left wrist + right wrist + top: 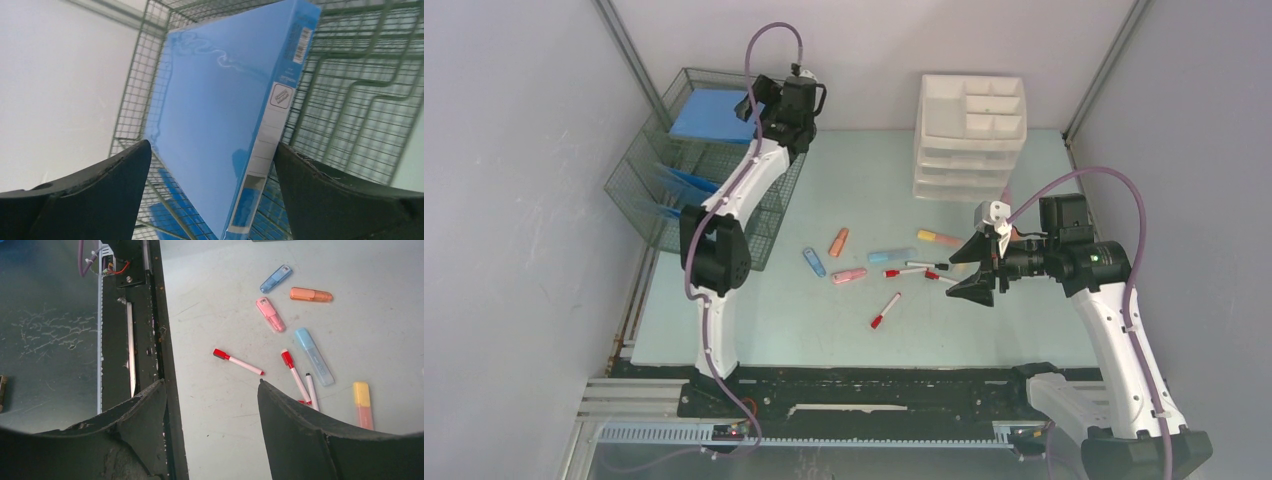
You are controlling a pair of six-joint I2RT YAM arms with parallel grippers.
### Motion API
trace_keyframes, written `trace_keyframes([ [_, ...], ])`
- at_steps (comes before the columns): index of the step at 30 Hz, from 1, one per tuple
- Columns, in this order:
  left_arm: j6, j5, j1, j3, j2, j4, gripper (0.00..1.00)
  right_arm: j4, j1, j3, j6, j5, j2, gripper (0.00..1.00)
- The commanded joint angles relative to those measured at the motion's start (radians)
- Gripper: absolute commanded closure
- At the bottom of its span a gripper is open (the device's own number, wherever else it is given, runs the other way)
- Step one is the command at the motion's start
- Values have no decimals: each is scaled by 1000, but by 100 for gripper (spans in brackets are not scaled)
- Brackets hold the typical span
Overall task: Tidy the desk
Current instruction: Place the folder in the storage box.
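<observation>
Left end effector (212,145) first: the jaws are spread wide and I read it as open. The blue folder (215,100) shows between the two fingers, lying tilted in the top tier of the wire mesh tray rack (639,185) at the far left corner. I see no pad pressing on it, so I'd call that folder filed.

Right end effector (211,381): open too, with nothing between the jaws. It hovers over the near-right part of the pale mint-green surface (844,330), close to the black front rail (150,340).

Just ahead of it a red-capped marker (238,361) lies alone. A second red-capped marker (295,372) and a thin black-tipped pen (311,390) lie side by side, with a light blue highlighter (313,356) next to them. Pink (270,314), blue (276,278) and orange (311,294) highlighters sit farther out.

As I judge it, the step in hand is the loose pens scattered mid-surface. The white drawer unit (970,137) at the far side, with its open top compartments, looks the likely home.

My next move is to lower the right arm over the lone marker, set the jaws across its barrel, and close. It's thin and lies flat, so the fingertips must get right down to the surface. The left arm should lift clear of the rack.
</observation>
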Motion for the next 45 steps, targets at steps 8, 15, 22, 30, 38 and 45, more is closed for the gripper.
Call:
trace_keyframes([
  [8, -455, 454, 112, 334, -18, -489, 0, 8, -7, 0, 1, -13, -11, 25],
  [15, -640, 794, 161, 212, -188, -427, 0, 8, -11, 1, -1, -8, -10, 25],
  [22, -803, 1094, 162, -138, -460, -139, 0, 6, -35, 2, -4, -6, -18, 25],
  [30, -1056, 1330, 152, -602, -759, 268, 0, 18, -96, -4, 7, -30, -28, 25],
  [38, -1089, 1295, 29, -984, -1027, 418, 0, 131, -162, -69, 104, -70, -45, 18],
  [45, -1077, 1253, -44, -1252, -1258, 456, 0, 388, -208, -177, 411, -73, -13, 0],
])
